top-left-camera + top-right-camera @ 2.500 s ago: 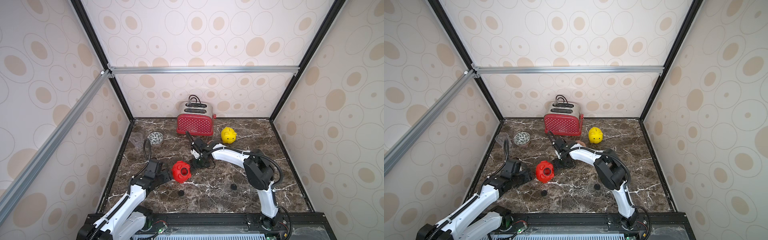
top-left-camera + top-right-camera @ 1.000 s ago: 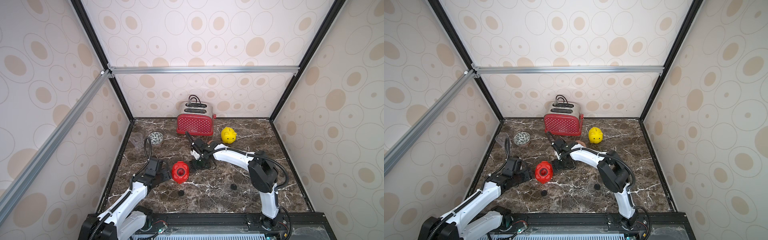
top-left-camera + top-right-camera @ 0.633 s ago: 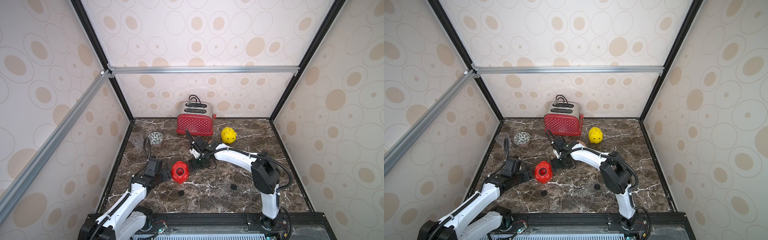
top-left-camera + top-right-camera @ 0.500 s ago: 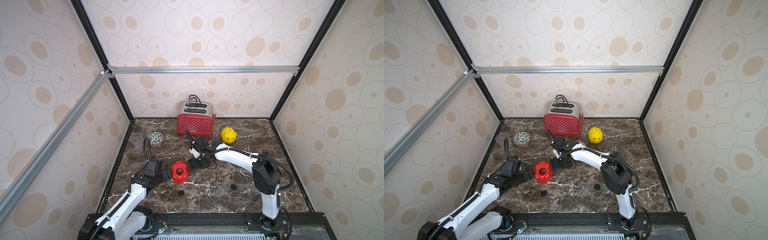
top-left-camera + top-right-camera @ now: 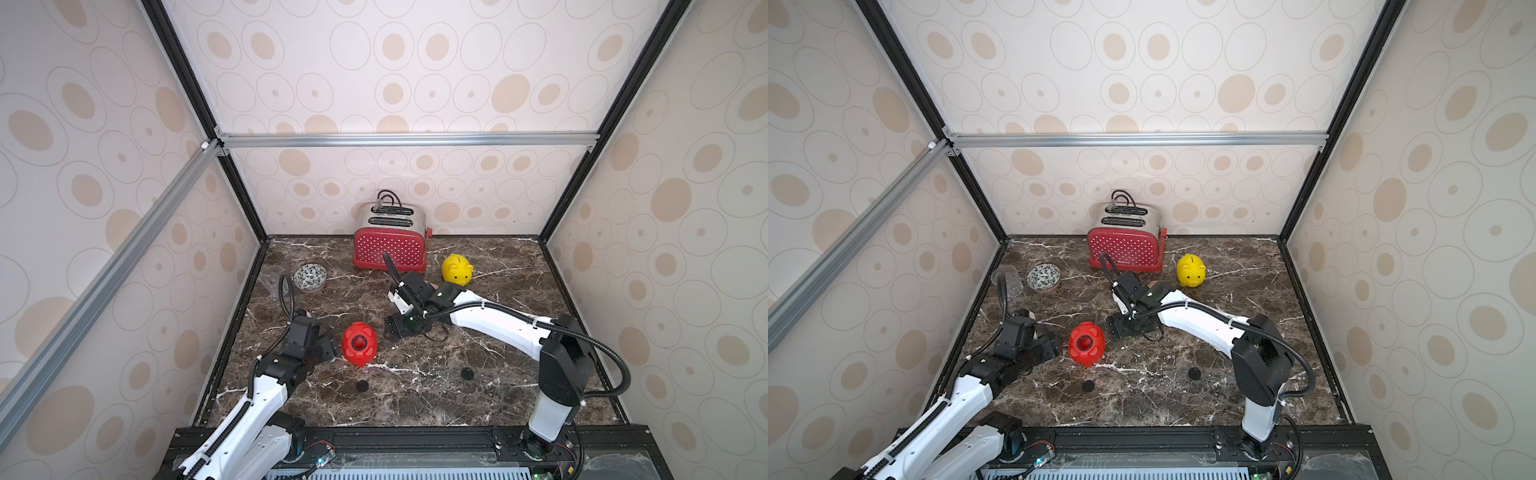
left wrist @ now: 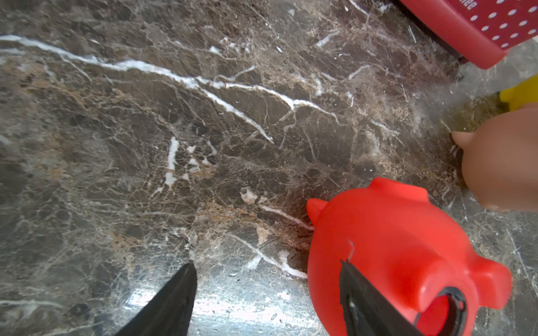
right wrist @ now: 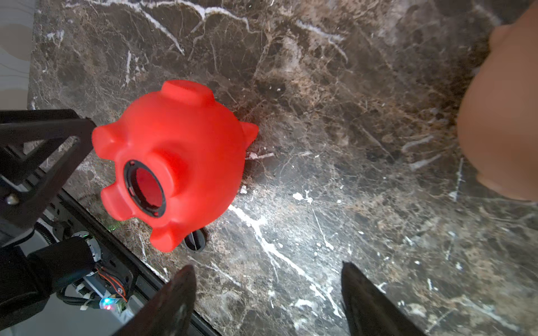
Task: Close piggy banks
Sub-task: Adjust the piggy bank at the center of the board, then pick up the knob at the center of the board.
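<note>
A red piggy bank (image 5: 359, 343) lies on the marble table (image 5: 415, 399) with its open round belly hole (image 7: 144, 184) facing up. My left gripper (image 6: 266, 263) is open just left of it, its fingers clear of the pig's side. My right gripper (image 7: 267, 265) is open and empty above bare marble, just right of the red pig. A peach-pink piggy bank (image 6: 500, 163) stands behind my right wrist, mostly hidden in both top views. The yellow piggy bank (image 5: 456, 269) stands upright further back.
Two small black round plugs (image 5: 362, 385) (image 5: 467, 373) lie on the table in front of the red pig; one (image 7: 194, 241) is close to its foot. A red polka-dot toaster (image 5: 390, 249) stands at the back wall. A patterned bowl (image 5: 310, 276) and a clear cup (image 5: 272, 278) sit back left.
The right arm's elbow has swung to the right while its gripper stays beside the red pig. The left gripper and red pig have barely shifted.
</note>
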{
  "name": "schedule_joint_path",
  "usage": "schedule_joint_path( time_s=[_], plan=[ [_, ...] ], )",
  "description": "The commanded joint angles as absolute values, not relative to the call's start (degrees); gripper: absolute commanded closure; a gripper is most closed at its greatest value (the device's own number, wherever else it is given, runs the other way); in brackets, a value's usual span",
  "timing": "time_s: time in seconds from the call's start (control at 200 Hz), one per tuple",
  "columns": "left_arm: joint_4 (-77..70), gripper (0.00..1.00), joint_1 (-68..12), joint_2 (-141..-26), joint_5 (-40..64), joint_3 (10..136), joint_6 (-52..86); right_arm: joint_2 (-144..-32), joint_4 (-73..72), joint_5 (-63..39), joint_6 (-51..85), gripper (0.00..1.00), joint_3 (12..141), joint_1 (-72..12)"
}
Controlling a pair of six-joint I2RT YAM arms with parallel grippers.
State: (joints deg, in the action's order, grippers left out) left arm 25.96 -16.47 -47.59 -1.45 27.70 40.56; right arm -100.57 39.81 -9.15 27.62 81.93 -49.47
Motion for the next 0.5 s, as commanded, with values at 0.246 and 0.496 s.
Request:
schedule_joint_path(
  time_s=[0.246,0.496],
  plan=[
    [23.71,0.23,-14.35,-39.41,-14.14,25.78,37.98,-92.72,39.13,-1.63,40.16,0.34,74.35,-57.70],
    [19.65,0.22,-7.09,-41.95,-7.26,23.79,36.21,-92.16,38.68,5.37,41.11,0.49,73.52,-66.68]
  ],
)
